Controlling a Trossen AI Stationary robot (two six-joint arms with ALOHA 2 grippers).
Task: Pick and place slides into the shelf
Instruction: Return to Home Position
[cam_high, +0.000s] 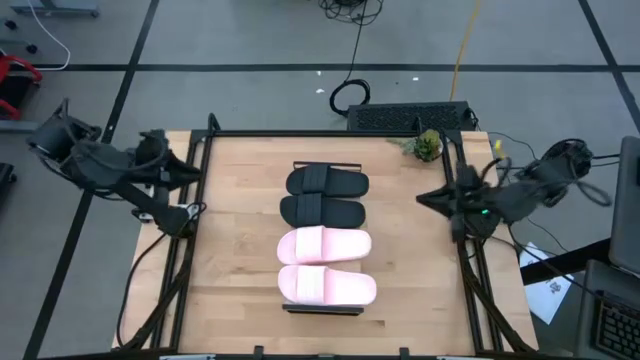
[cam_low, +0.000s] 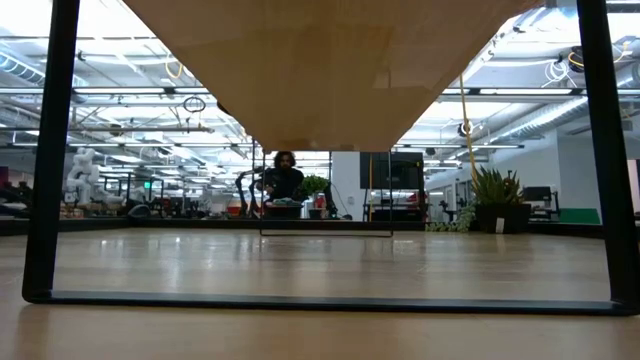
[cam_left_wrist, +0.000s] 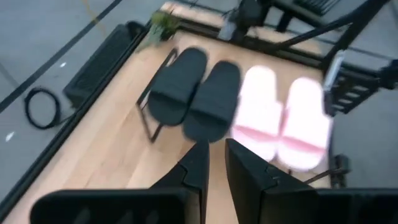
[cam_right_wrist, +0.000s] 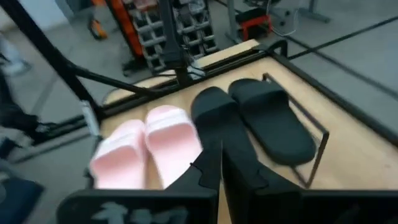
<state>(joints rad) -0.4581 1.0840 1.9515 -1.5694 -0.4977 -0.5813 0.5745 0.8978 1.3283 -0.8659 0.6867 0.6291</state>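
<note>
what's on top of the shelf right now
Four slides lie side by side on the shelf: the black pair toward the far end, the pink pair toward the near end. They cover almost all of its board; only the black end frames show.

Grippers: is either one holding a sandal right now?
No. The left gripper and right gripper hold nothing; all four slides lie on the shelf.

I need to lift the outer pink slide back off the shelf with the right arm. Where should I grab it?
Likely best by the wide strap of the outer pink slide: it arches above the sole, giving the fingers something to close on. Come from above on the right gripper side; the other pink slide lies close alongside, so avoid pinching the sole edges.
</note>
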